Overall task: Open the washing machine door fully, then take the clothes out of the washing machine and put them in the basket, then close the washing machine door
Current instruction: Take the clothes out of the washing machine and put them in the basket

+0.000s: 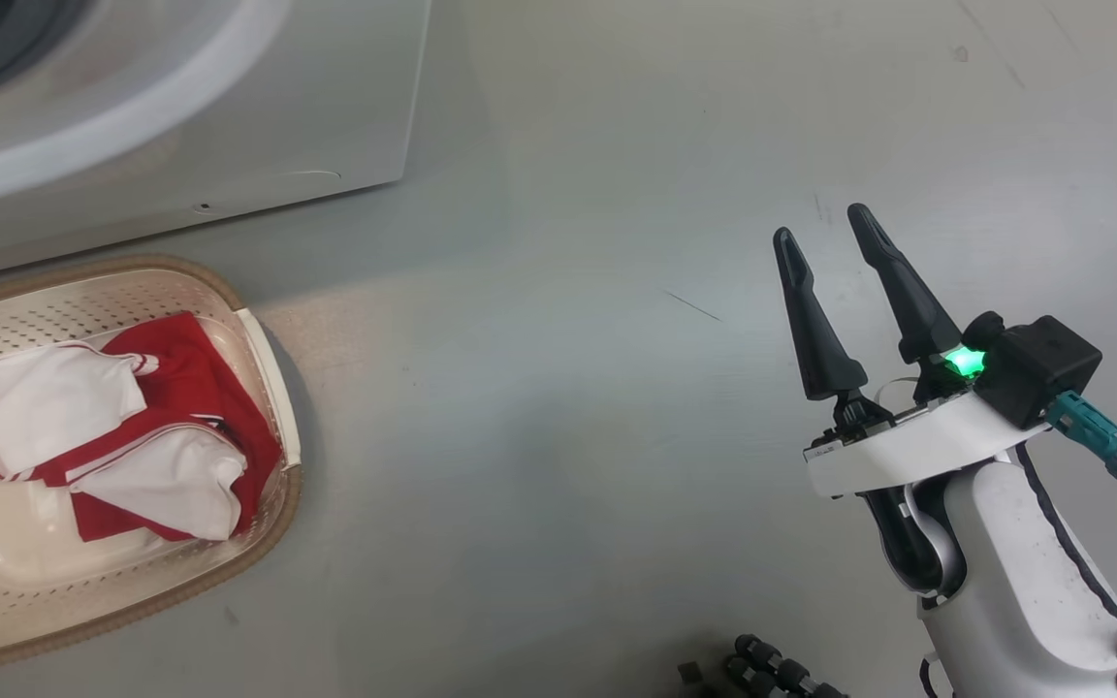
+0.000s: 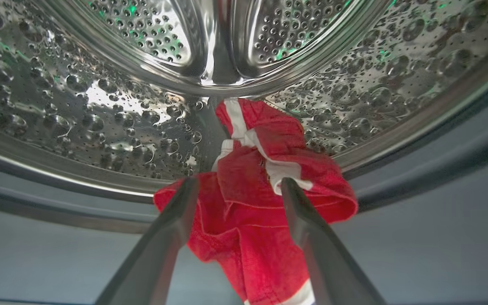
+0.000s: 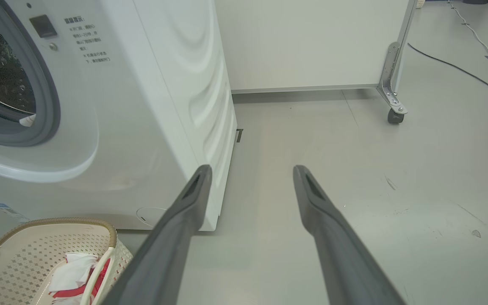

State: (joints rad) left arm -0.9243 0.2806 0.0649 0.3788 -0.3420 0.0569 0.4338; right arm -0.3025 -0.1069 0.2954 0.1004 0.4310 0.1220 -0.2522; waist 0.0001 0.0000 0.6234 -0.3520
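Observation:
Inside the washing machine's steel drum (image 2: 100, 106) a red garment with white trim (image 2: 252, 203) hangs over the drum lip and the grey seal. My left gripper (image 2: 239, 180) is open, one finger on each side of that garment. More red and white clothes (image 1: 132, 427) lie in the cream basket (image 1: 132, 267), which stands on the floor before the washing machine (image 1: 229, 116). Well to the right of the basket, my right gripper (image 1: 820, 221) is open over bare floor with nothing between its fingers. The washing machine door is out of view.
In the right wrist view the machine (image 3: 142, 106) stands at the left, the basket (image 3: 57, 222) below it. A white panel on a caster (image 3: 392, 114) stands behind, and a cable (image 3: 460, 67) runs across the grey floor at the far right.

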